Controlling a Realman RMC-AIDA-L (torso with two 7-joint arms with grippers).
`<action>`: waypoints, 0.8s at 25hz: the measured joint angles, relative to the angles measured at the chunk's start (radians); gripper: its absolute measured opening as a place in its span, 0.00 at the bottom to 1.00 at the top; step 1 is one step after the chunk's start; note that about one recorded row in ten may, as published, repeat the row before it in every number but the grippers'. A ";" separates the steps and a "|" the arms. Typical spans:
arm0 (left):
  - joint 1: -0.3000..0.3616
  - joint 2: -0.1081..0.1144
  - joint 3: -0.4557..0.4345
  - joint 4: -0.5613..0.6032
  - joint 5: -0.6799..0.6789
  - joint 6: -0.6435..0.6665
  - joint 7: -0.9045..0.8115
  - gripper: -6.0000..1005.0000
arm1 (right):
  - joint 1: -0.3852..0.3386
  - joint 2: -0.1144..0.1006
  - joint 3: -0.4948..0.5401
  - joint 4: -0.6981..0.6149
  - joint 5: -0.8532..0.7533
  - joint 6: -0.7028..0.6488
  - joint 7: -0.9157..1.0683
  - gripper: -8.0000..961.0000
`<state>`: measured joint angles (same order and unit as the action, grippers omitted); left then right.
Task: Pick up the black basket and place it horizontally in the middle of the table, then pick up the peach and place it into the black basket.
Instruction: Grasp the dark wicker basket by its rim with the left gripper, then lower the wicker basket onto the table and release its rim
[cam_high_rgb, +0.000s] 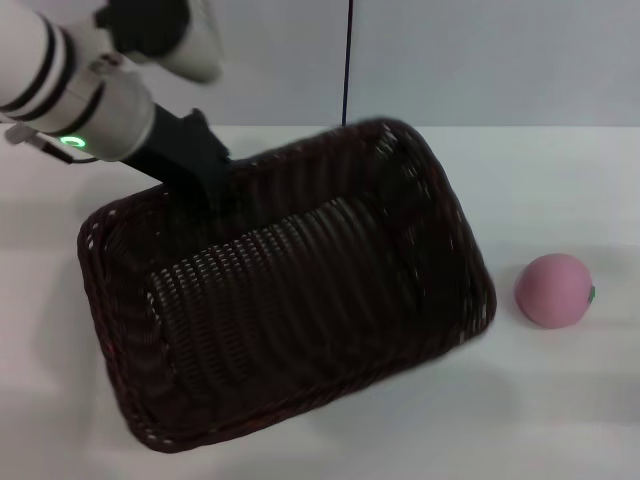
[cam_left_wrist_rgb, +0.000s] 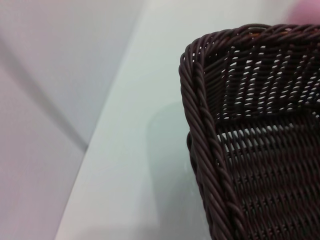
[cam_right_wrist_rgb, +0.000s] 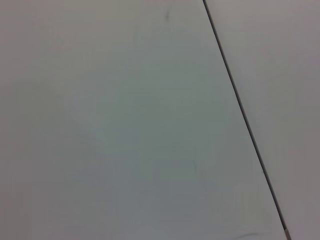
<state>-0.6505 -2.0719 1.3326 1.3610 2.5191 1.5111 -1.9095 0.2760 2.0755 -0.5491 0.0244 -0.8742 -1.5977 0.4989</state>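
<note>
The black basket (cam_high_rgb: 452, 215) fills the middle of the head view, turned at a slant, its open side up on or just above the white table (cam_high_rgb: 560, 410). My left gripper (cam_high_rgb: 212, 182) comes in from the back left and is closed over the basket's far rim. The left wrist view shows a braided corner of the basket (cam_left_wrist_rgb: 200, 110) close up. The pink peach (cam_high_rgb: 553, 289) lies on the table to the right of the basket, apart from it. The right gripper is out of view.
A wall stands behind the table's far edge (cam_high_rgb: 520, 126). A thin dark seam shows at the back. The right wrist view shows only plain wall and a dark edge line (cam_right_wrist_rgb: 240, 105).
</note>
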 joint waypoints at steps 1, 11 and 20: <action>0.000 0.000 0.000 0.000 0.000 0.000 0.000 0.18 | 0.000 0.000 0.000 0.000 0.000 0.000 0.000 0.74; -0.004 -0.004 0.091 0.069 -0.136 -0.046 0.217 0.18 | -0.013 0.000 0.000 -0.001 -0.001 0.003 0.002 0.74; 0.009 -0.005 0.184 0.071 -0.135 -0.119 0.193 0.18 | -0.023 0.000 0.001 -0.002 0.000 0.004 0.003 0.74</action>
<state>-0.6417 -2.0764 1.5162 1.4318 2.3842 1.3921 -1.7164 0.2530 2.0755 -0.5476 0.0227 -0.8744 -1.5935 0.5016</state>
